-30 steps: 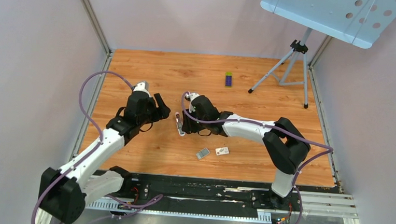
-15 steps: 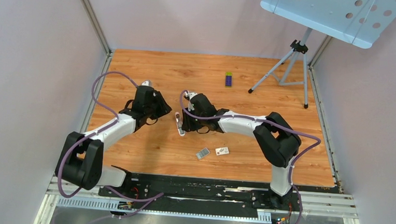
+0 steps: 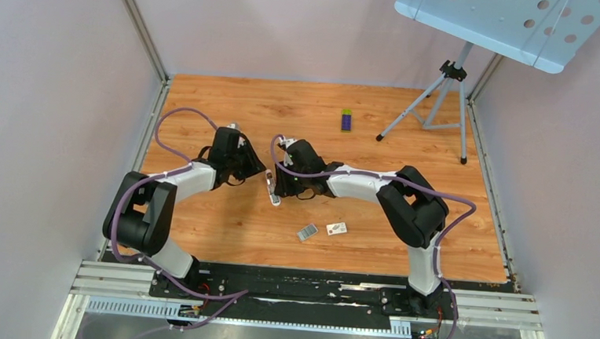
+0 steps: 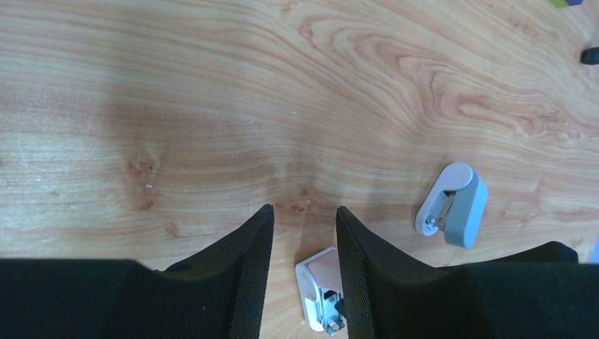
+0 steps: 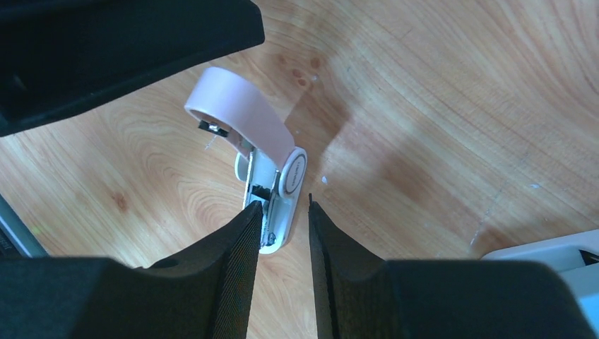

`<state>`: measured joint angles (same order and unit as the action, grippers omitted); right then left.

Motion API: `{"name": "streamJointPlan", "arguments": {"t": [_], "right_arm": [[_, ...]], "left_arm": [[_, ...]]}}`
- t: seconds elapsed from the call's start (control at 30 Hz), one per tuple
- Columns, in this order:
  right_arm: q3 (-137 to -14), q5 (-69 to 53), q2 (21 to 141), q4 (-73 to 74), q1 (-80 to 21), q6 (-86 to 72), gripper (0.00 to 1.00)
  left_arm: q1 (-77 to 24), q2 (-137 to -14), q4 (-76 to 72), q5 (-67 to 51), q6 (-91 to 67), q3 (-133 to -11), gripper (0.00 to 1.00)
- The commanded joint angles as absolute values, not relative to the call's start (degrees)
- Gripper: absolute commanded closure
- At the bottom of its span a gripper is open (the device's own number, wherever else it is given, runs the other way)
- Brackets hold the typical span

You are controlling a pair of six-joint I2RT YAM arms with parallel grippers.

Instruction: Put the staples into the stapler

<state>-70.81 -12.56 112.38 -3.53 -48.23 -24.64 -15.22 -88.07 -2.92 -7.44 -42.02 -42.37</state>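
Note:
The stapler (image 3: 272, 190) is small, with a white base and a pink lid, and lies mid-table between my two grippers. In the right wrist view its lid (image 5: 244, 116) stands raised and the metal channel shows. My right gripper (image 5: 285, 201) has its jaws drawn narrow around the end of the stapler's base. My left gripper (image 4: 304, 208) is open and empty, hovering just left of the stapler (image 4: 318, 282), which shows between its fingers. The staples (image 3: 307, 232), a small grey ridged block, lie on the wood nearer the front, apart from both grippers.
A small white card (image 3: 337, 228) lies right of the staples. A purple-and-green box (image 3: 346, 120) sits at the back. A tripod stand (image 3: 443, 100) is at the back right. A second small light-blue-and-white stapler-like thing (image 4: 459, 205) lies close by.
My left arm has folded in and its gripper has moved right, closer to the stapler. My right gripper has stayed at the stapler while its elbow shifted slightly left.

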Motion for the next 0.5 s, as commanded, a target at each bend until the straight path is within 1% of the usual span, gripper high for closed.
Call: {"name": "streamJointPlan", "arguments": {"t": [0.0, 0.2, 0.47], "right_arm": [[-72.2, -13.2, 114.5, -3.3, -47.4, -25.4, 0.66], [-71.8, -12.8, 115.1, -2.6, -47.5, -24.9, 0.66], [-70.9, -12.1, 115.2, -2.4, -47.4, -24.7, 0.66]], "left_arm": [[-14.7, -90.1, -4.9, -10.7, -40.9, -44.4, 0.60], [-14.7, -89.9, -6.4, -14.3, -40.8, -43.7, 0.64], [-14.7, -87.6, -9.1, -18.0, -41.0, -40.7, 0.64]]}}
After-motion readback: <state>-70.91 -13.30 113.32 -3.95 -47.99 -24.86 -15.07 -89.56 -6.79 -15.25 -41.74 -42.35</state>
